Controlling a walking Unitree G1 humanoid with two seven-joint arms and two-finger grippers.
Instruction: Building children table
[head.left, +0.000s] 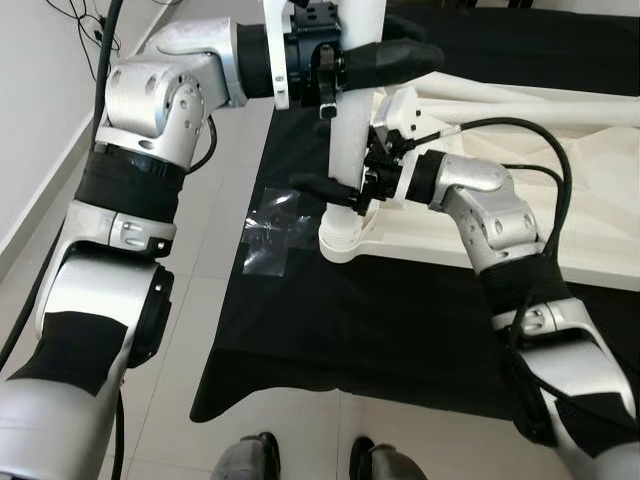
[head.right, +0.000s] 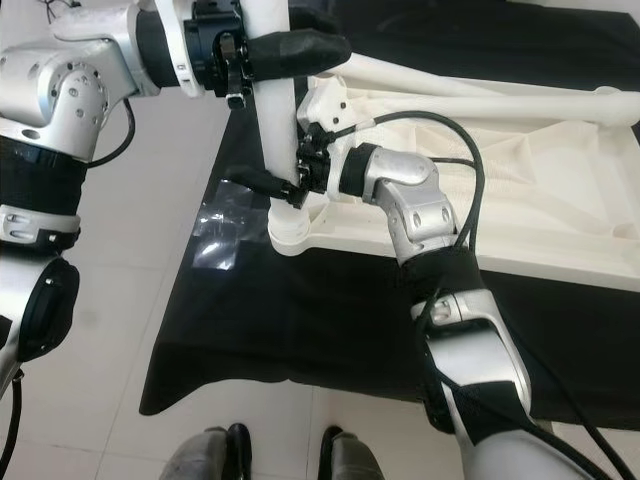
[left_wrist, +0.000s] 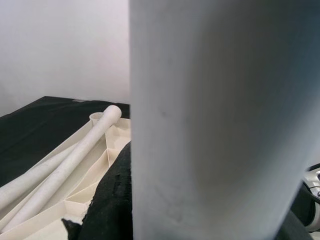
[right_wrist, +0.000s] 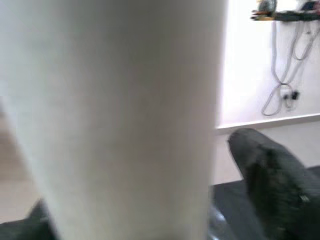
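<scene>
White table leg upright in corner socket, left claw pinching it, spare legs beside.

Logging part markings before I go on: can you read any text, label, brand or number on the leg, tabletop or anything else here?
None readable.
White table leg, held by the left tool: bare.
Cream tabletop underside: no print visible.
Clear plastic bag on the black cloth: no legible marking.

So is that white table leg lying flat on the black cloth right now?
No, the white table leg stands upright in the corner socket of the tabletop, gripped by the left gripper, with the right gripper open around it.
</scene>
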